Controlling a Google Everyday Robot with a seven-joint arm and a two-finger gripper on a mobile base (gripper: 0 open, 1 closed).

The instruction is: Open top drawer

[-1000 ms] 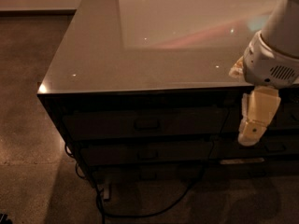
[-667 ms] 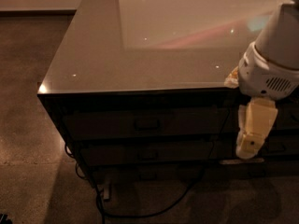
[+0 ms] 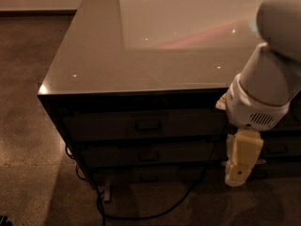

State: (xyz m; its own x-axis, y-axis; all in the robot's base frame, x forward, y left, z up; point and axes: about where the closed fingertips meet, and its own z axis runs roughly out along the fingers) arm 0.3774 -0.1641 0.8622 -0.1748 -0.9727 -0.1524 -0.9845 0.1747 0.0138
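Note:
The top drawer (image 3: 146,125) is the uppermost dark front under the glossy counter top (image 3: 141,55), with a small rectangular pull handle (image 3: 148,125) at its centre. It sits flush with the cabinet face. My gripper (image 3: 237,171) hangs from the white arm (image 3: 263,88) at the right, pointing down in front of the drawer fronts. It is to the right of and lower than the top drawer's handle, and apart from it.
Two slimmer drawer fronts (image 3: 148,155) with similar handles lie below the top drawer. A black cable (image 3: 155,211) loops on the brown floor in front of the cabinet. Another drawer handle (image 3: 277,149) shows at the right behind the arm.
The arm and gripper have moved down and slightly left, in front of the drawer fronts. The drawers have not moved.

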